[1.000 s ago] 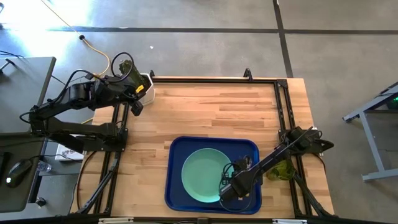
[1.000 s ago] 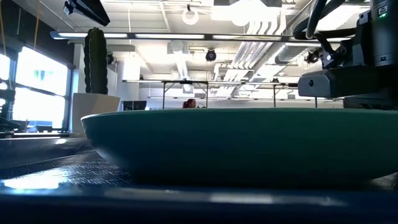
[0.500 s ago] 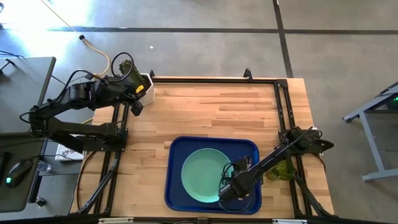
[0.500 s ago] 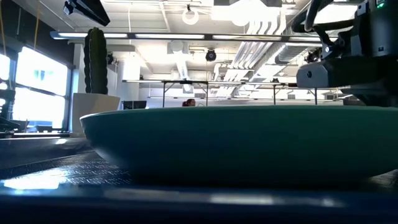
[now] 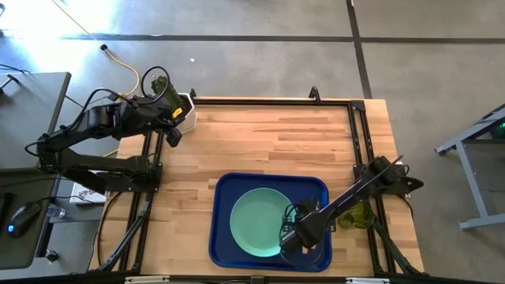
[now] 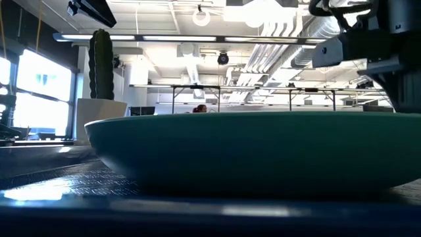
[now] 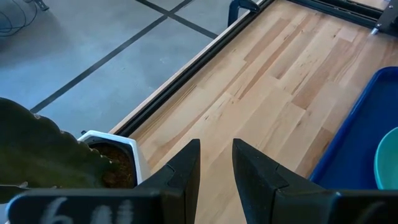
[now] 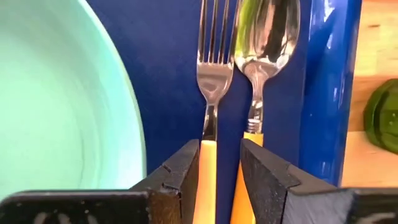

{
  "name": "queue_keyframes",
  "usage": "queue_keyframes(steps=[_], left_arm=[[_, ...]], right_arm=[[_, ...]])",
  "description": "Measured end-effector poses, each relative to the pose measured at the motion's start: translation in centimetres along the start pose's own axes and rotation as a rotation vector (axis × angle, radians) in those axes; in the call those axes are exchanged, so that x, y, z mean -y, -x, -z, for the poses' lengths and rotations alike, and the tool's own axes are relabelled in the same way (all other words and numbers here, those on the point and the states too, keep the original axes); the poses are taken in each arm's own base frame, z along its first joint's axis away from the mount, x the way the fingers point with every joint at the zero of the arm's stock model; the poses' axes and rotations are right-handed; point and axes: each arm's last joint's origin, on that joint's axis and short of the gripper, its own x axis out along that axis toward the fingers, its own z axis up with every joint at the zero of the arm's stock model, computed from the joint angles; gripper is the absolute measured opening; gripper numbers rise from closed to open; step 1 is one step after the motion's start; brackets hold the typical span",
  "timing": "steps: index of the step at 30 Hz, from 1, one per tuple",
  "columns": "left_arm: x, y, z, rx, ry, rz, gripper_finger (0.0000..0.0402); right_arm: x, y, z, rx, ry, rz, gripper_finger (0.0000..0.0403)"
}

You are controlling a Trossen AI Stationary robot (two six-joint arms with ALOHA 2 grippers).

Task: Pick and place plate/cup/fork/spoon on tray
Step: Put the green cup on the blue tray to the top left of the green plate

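Wooden slatted desk (image 5: pixel 268 142) carrying glossy blue rimmed tray (image 5: pixel 225 237): round mint plate (image 5: pixel 256 222), steel fork (image 8: pixel 213 62) and spoon (image 8: pixel 264 43) side by side. Right end effector (image 8: pixel 219 171) slightly parted, straddling the fork's orange handle; left end effector (image 7: pixel 216 168) empty, narrowly open, beside the potted cactus (image 7: pixel 37 155).

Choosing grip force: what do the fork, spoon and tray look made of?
Fork and spoon: polished metal heads, mirror-like reflections; matte orange-tan handles, probably plastic. Tray: deep-blue, likely plastic, with a glossy highlight along its raised rim.
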Motion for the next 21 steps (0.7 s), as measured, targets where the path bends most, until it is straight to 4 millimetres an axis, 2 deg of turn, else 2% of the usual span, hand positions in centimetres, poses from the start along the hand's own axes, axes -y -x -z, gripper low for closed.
queue_keyframes(steps=[12,21], left_arm=[[0.0,0.0,0.0,0.001,-0.052,0.0,0.0083],[0.0,0.0,0.0,0.004,-0.152,-0.002,0.0083]], right_arm=[[0.6,3.8,-3.3,0.061,-0.05,-0.152,0.011],[2.9,7.9,-6.8,0.066,-0.085,-0.243,0.011]])
